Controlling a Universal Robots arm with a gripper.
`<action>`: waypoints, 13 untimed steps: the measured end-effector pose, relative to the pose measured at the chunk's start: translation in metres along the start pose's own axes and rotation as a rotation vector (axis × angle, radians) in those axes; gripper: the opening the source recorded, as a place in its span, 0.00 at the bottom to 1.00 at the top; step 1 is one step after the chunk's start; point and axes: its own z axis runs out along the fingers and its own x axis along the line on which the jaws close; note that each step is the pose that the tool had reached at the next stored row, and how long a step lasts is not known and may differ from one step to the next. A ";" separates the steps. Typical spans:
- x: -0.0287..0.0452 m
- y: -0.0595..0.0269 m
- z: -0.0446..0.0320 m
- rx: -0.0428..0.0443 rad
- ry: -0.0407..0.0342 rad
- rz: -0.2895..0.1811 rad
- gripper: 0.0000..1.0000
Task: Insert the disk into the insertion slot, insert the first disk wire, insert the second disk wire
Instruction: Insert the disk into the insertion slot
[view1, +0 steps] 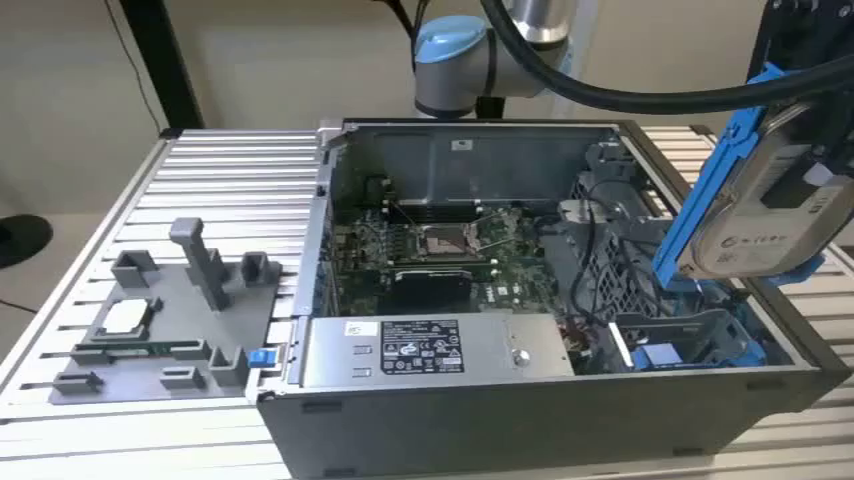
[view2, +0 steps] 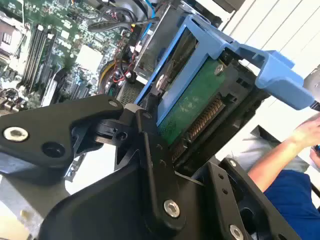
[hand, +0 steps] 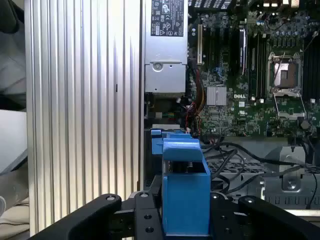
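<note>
**One Disk Clamped Above the Drive Cage**

The pincer (hand: 186, 212) grips the disk (view1: 771, 205) by its blue carrier frame, with the fingers (view2: 150, 150) closed against both sides. The disk hangs tilted between them, and its green circuit board shows in the second wrist view. The insertion slot (view1: 681, 340), with blue tabs, lies directly below the pincer. Contact between carrier and slot cannot be determined. The motherboard (hand: 240, 75) lies beyond the slot, farther from the pincer.
</note>
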 end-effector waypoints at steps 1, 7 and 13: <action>0.0000 0.0000 0.0000 0.0000 -0.0002 0.000 0.00; 0.0000 0.0000 0.0000 -0.0001 -0.0052 0.000 0.00; 0.0000 0.0000 0.0000 -0.0001 -0.0061 0.000 0.00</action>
